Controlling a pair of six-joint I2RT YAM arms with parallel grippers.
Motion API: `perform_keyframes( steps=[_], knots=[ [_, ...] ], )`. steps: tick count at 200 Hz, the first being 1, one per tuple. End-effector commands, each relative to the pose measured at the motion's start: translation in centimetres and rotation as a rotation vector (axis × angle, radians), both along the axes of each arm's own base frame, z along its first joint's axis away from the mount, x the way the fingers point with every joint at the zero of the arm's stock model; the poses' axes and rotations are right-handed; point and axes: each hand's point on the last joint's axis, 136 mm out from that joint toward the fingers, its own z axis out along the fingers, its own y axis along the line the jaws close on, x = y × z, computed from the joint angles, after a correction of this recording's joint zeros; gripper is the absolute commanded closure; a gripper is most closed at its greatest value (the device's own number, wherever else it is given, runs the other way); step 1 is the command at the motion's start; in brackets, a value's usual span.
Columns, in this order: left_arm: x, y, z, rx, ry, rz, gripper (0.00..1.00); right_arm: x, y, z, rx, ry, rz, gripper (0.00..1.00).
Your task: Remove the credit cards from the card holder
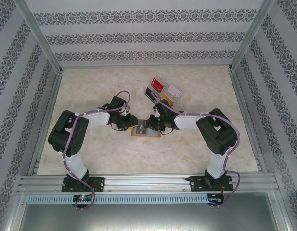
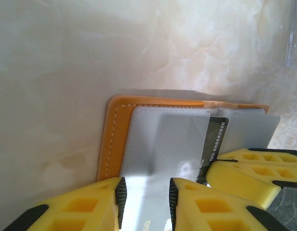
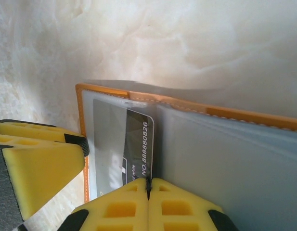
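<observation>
My two arms meet over the card holder (image 1: pixel 140 134), which lies opened flat near the middle of the pale marbled worktop (image 1: pixel 105 159), its orange border framing grey inner pockets. My left claw (image 2: pixel 147 197) stands partly open, its black-padded jaws apart over the near edge of a frosted grey pocket (image 2: pixel 143 139), gripping nothing. My right claw (image 3: pixel 149 190) is closed, its yellow fingers pressed together with the tips at the lower corner of the dark grey card (image 3: pixel 138 149). Whether those tips pinch the card or merely rest against it, I cannot tell. The card (white digits printed along one edge) sits half under a translucent sleeve, just beside the holder's centre fold and inside the orange border. Past the holder, toward the far wall, a clear plastic tray (image 1: pixel 171 100) sits on the worktop with a red card (image 1: pixel 158 86) lying in it.
</observation>
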Motion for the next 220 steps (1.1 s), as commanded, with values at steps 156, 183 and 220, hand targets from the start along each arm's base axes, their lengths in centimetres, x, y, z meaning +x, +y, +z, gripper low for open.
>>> perform_keyframes(
  steps=[156, 183, 220],
  knots=[
    [-1.1, 0.7, -1.4, 0.056, 0.045, 0.001, 0.73, 0.1, -1.3, 0.8, -0.011, -0.028, -0.041, 0.99],
    [-0.7, 0.6, -0.2, 0.041, 0.025, 0.000, 0.66, 0.0, -2.6, 2.7, -0.002, -0.095, -0.032, 1.00],
    [0.5, 0.1, 3.6, -0.045, -0.048, 0.005, 0.53, 0.2, -3.7, 6.9, 0.015, -0.255, 0.020, 1.00]
  ],
)
